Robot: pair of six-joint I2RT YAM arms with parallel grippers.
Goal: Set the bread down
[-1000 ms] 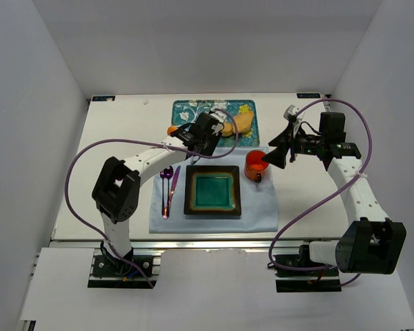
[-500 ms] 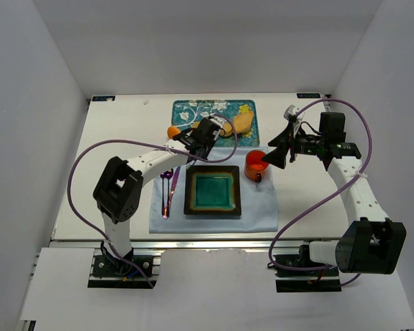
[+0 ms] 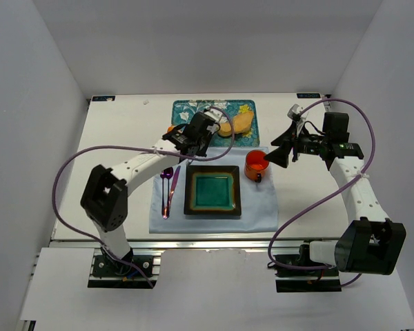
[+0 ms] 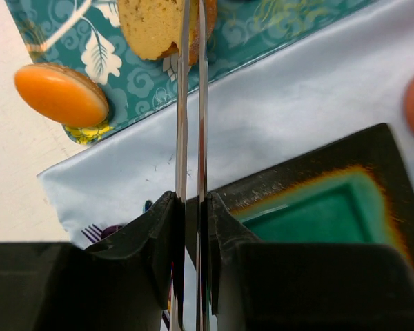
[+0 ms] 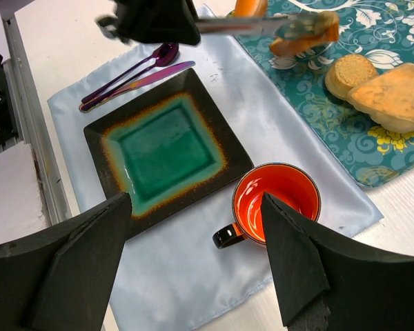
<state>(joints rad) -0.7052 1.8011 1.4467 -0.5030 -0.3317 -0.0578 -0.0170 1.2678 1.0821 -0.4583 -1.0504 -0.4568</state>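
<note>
At the bottom edge of the left wrist view, your left pincer point(image 4: 192, 21) stood narrowed on a pair of metal tongs, their long thin blades closed on the bread slice point(image 4: 152, 27). That slice was over the teal patterned tray point(image 4: 283, 27), close to the tray's lower edge. Whether it was clear of the tray's surface, you could not have told from these views. An orange bun point(image 4: 61, 94) lay at the upper left of that frame, at the tray's corner and partly over the white table point(image 4: 7, 172). Below the tray spread the pale blue cloth point(image 4: 297, 103), and on it sat the dark square plate point(image 4: 310, 207) with its green centre. Your right pincer point(image 5: 195, 207) hung wide above the cloth. The orange mug point(image 5: 276, 200) stood at the lower right of the right wrist view, just beside the plate. Purple cutlery point(image 5: 134, 76) lay along the plate's opposite side, toward the upper left.
</note>
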